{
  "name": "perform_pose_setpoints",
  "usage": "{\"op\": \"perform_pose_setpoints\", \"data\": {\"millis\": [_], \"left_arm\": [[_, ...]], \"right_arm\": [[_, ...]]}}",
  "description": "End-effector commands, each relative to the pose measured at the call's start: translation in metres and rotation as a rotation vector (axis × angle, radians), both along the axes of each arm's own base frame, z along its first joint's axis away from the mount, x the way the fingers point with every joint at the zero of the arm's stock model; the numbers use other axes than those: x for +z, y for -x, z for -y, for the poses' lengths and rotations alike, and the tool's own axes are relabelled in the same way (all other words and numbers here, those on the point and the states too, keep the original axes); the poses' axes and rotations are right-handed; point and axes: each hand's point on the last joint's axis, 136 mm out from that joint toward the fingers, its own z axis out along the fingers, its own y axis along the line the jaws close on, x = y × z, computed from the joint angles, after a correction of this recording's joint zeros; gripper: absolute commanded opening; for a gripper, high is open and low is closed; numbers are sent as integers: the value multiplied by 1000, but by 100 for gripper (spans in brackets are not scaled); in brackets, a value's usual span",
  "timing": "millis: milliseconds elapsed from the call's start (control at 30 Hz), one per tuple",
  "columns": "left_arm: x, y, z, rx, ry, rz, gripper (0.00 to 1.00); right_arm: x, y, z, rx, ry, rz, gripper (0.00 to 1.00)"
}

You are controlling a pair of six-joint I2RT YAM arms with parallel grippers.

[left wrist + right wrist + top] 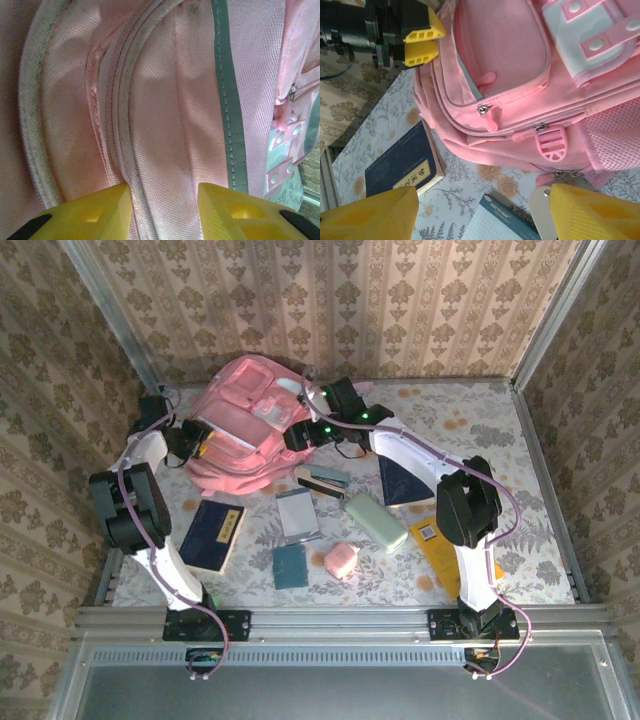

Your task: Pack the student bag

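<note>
the table [545, 530], spread with a pale floral cloth, carries the pink student bag [240, 430] at its back left. nearer the front lie a dark blue book [212, 533], a white notepad [298, 513], a small teal book [290, 566], a little pink pouch [342, 560], a pale green case [375, 522] and a yellow booklet [432, 552].

student bag [240, 430] fills far left; books [212, 535] litter centre; far-right table [500, 430] open

Lab-like robot test cell — wallpapered panels [330, 300] in aluminium framing [340, 618], floral-covered table [500, 430].
</note>
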Motion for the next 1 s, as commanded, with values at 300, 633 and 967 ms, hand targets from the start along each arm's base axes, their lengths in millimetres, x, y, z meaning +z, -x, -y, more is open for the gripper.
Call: {"op": "perform_pose_setpoints", "data": {"millis": [300,633,967], "left_arm": [[-7,-22,17,-41,-38,-4,49],[5,-41,21,-81,-123,22,0],[93,-50,32,-131,-283,185,0]], "right_arm": [[29,-1,6,-24,-72,37,71],[27,1,16,-36,-50,67,71],[25,-16,27,-78,-6,84,70]]}}
